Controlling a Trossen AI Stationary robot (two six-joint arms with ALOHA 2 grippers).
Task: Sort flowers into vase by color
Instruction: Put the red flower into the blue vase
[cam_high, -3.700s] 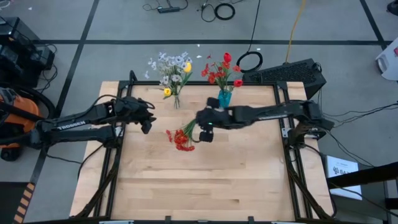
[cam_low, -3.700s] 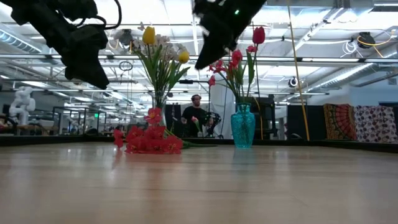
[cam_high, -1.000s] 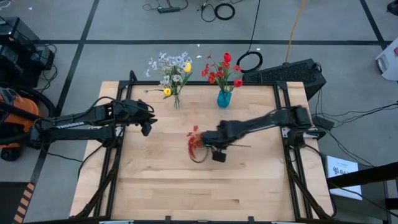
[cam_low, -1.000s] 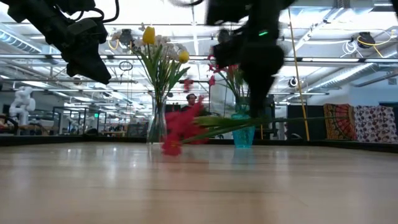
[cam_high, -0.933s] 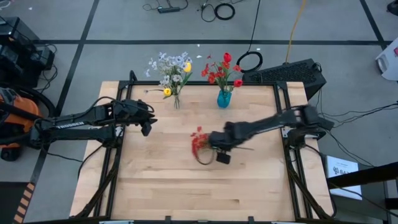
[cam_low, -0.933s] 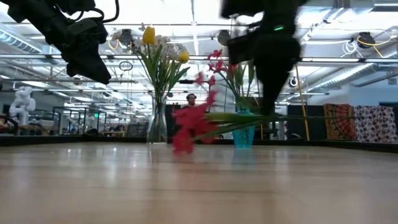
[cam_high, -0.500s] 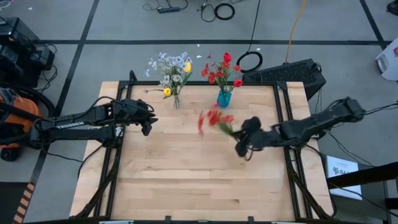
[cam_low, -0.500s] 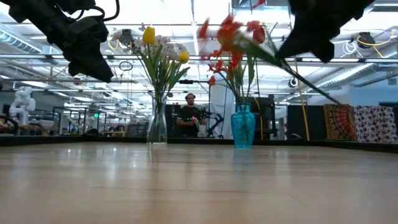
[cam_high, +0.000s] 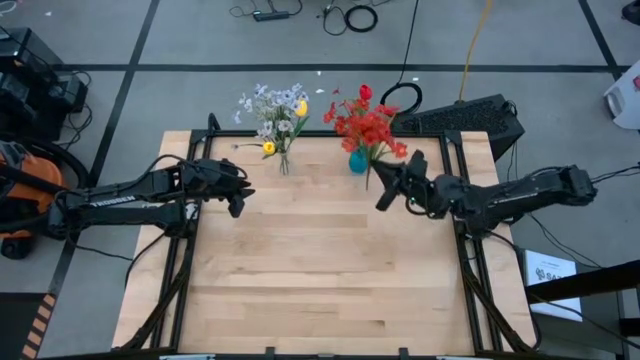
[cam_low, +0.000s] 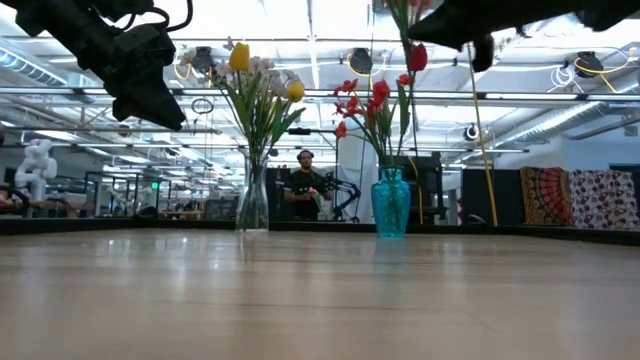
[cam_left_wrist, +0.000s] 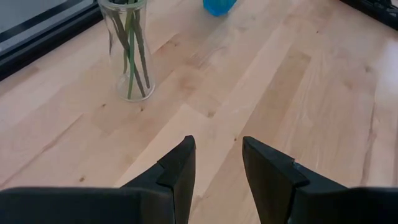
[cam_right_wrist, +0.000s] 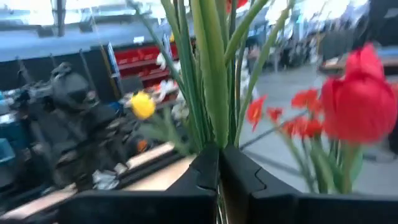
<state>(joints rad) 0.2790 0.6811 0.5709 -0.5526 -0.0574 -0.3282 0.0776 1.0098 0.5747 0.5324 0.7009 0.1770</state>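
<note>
A person (cam_low: 304, 186) stands in the room beyond the wooden table (cam_high: 320, 280).

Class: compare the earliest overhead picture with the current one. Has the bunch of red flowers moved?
Yes. The red flowers, clamped in the right gripper, have left the table's middle and now hang over the blue vase at the far edge.

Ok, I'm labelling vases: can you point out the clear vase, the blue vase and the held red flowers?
clear vase (cam_left_wrist: 129, 53), left wrist view, glass wall.
blue vase (cam_low: 391, 205), low view, body.
red flowers (cam_high: 366, 127), high view, blossoms above the right gripper (cam_high: 386, 190).
</note>
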